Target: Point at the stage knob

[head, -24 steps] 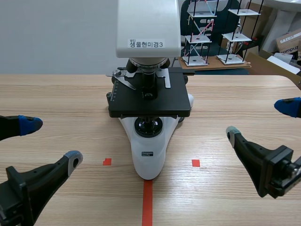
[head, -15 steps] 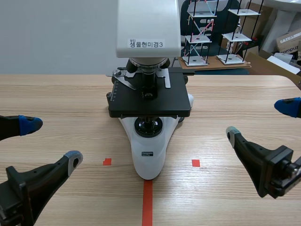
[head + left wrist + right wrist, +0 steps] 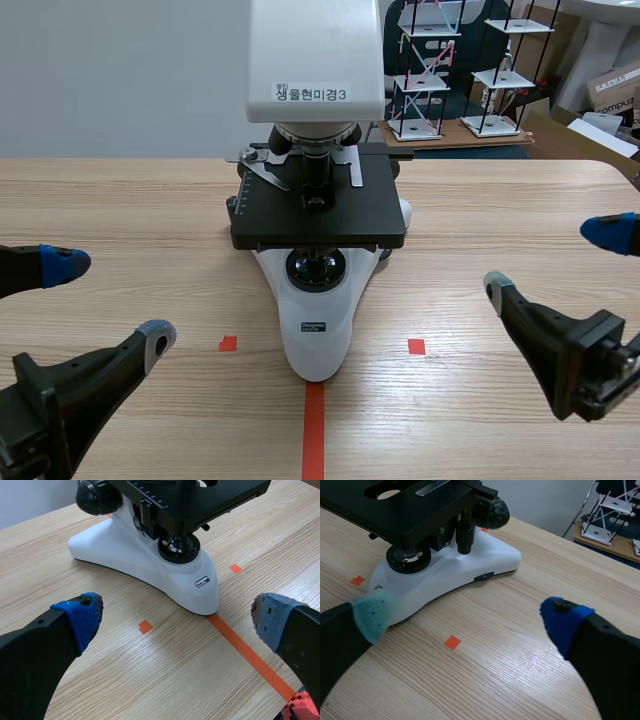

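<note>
Stage knob (image 3: 465, 534) is judged to be the short black post hanging below the right edge of the stage (image 3: 395, 510) of the microscope (image 3: 318, 330), just beside the larger round focus knob (image 3: 496, 511). It is seen best in the right wrist view and can hardly be made out in the scene view. The microscope is set at the middle of the counter (image 3: 120, 200), with its white foot meeting the end of the orange tape line (image 3: 314, 430).

The pointing step is judged not yet begun, as neither gripper is near the knob. The right gripper (image 3: 552, 262) is held well above the counter, well apart from the microscope on its right side. Since the knob lies on that side, this arm is judged the better placed. The next move calls for the gripper to be carried forward and inward toward the underside of the stage. One fingertip would need to be aimed at the knob and kept clear of the stage edge and the focus knob.

Both grippers are spread wide. Nothing is held or touched by the right gripper, whose grey-green and blue pads (image 3: 375, 612) are set apart over bare counter. The left gripper (image 3: 108, 300) is likewise spread and empty, held well above the counter at the left, well apart from the microscope.
</note>
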`<state>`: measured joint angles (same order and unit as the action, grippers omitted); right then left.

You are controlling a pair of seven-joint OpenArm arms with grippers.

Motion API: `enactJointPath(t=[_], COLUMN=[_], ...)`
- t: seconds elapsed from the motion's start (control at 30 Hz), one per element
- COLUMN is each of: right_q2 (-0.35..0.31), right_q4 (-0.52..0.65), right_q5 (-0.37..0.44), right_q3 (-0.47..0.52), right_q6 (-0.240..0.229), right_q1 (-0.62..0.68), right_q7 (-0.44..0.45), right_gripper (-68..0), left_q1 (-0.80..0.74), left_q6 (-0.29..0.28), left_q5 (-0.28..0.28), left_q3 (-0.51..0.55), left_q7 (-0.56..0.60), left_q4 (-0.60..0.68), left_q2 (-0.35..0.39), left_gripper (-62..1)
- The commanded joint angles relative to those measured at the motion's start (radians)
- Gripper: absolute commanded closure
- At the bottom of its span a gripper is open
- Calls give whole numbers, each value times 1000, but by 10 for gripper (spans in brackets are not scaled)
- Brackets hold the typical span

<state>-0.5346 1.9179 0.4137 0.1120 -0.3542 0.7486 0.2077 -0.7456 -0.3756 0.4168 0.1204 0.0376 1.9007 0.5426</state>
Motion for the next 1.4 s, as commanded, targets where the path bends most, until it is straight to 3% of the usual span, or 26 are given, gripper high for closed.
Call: enactJointPath(t=[0.0, 0.1, 0.17, 0.33, 0.5, 0.8, 0.93, 1.1, 1.37], right_q2=[-2, -2, -2, 52, 121, 182, 198, 215, 244], right_q4=[2, -2, -14, -112, -309, -690, -816, -922, -986], right_q5=[0, -19, -19, -114, -229, -318, -321, -333, -385], right_q3=[11, 5, -17, -92, -156, -248, -288, -346, -414], right_q6=[12, 15, 27, 45, 45, 44, 44, 48, 48], right_q1=[-1, -7, -24, -114, -235, -526, -644, -761, -864], right_q7=[14, 16, 16, 36, 149, 354, 397, 441, 481], right_gripper=[-422, -131, 4, -2, -1, -1, -1, -1, -1], left_q1=[-5, -5, -5, -5, -5, -5, -5, -5, -5], left_q6=[-4, -4, -4, -4, -4, -4, -4, -4, -4], left_q5=[7, 7, 7, 7, 7, 7, 7, 7, 7], left_q3=[2, 2, 2, 2, 2, 2, 2, 2, 2], left_q7=[17, 17, 17, 16, 17, 17, 16, 16, 16], left_q4=[15, 15, 15, 15, 15, 15, 15, 15, 15], left_q2=[-8, -8, -8, -8, -8, -8, -8, -8, -8], left_gripper=[-623, -623, -623, -623, -623, -623, -623, -623, -623])
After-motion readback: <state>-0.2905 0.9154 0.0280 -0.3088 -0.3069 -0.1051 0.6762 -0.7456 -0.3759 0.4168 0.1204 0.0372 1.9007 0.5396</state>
